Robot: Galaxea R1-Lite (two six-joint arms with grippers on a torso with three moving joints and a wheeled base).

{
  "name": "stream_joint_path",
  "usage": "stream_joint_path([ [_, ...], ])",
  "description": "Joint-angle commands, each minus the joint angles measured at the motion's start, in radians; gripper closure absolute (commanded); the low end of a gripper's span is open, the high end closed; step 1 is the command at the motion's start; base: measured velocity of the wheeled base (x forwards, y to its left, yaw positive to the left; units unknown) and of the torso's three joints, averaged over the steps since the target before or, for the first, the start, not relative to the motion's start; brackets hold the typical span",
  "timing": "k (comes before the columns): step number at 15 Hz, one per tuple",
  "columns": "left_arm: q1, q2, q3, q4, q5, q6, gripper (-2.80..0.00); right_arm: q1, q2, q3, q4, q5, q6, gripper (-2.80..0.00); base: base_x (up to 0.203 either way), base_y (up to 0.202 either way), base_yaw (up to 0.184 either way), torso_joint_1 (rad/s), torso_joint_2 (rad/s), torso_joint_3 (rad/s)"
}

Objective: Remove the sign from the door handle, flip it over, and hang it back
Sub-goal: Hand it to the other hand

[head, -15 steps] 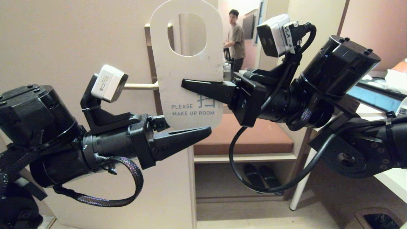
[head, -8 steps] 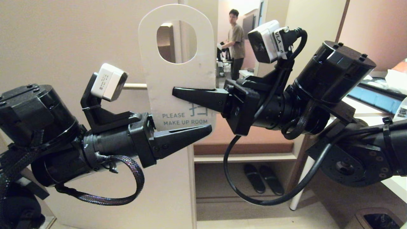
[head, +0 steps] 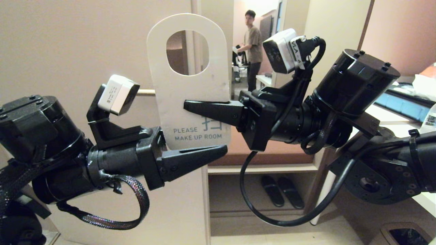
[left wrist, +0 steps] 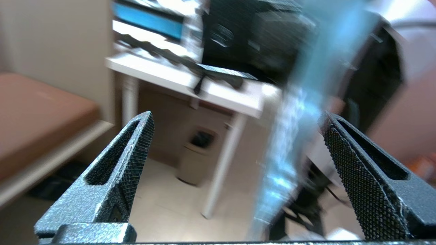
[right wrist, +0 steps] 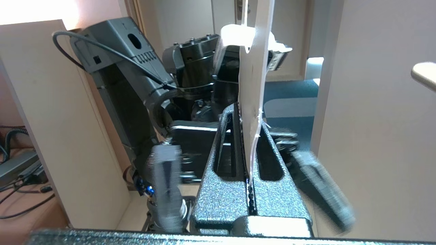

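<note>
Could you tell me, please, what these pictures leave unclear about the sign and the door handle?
- Door handle: head view, mostly hidden behind the sign; its lock plate shows only in part through the sign's hole.
- Sign's other face: left wrist view, only a blue blur.
- Sign's Chinese character: head view, partly covered by the right gripper.
- Left gripper: head view, far jaw hidden behind the sign.

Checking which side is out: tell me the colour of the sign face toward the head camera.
White, with grey-blue lettering, on the sign; head view.

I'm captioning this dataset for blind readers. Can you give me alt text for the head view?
The right gripper holds a white "PLEASE MAKE UP ROOM" door sign upright in front of a beige door, off the door handle. The open left gripper sits just below the sign; a person stands in the background.
</note>
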Motion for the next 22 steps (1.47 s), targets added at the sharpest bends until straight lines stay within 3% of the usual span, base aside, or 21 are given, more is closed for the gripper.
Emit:
stream_joint_path([
  [1, 0.0, -0.002, 0.014, -0.006, -0.038, -0.001, -2.8, 0.0, -0.011, 0.022, -0.007, 0.005, 0.001, 0.0, 0.0, 0.0, 0.0, 0.0, 0.0, 0.0],
  [6, 0.003, 0.007, 0.004, -0.006, -0.081, 0.002, -2.8, 0.005, -0.016, 0.054, -0.051, 0.006, 0.01, 0.0, 0.0, 0.0, 0.0, 0.0, 0.0, 0.0],
  [12, 0.006, 0.008, 0.004, -0.006, -0.078, 0.006, -2.8, 0.026, -0.022, 0.054, -0.058, 0.002, 0.064, 0.0, 0.0, 0.0, 0.0, 0.0, 0.0, 0.0],
  [16, 0.006, 0.008, 0.004, -0.006, -0.078, 0.006, -2.8, 0.026, -0.022, 0.057, -0.078, -0.041, 0.109, 0.0, 0.0, 0.0, 0.0, 0.0, 0.0, 0.0],
  [22, 0.009, 0.007, 0.001, -0.007, -0.078, 0.006, -2.8, 0.026, -0.039, 0.125, -0.091, -0.041, 0.104, 0.0, 0.0, 0.0, 0.0, 0.0, 0.0, 0.0],
])
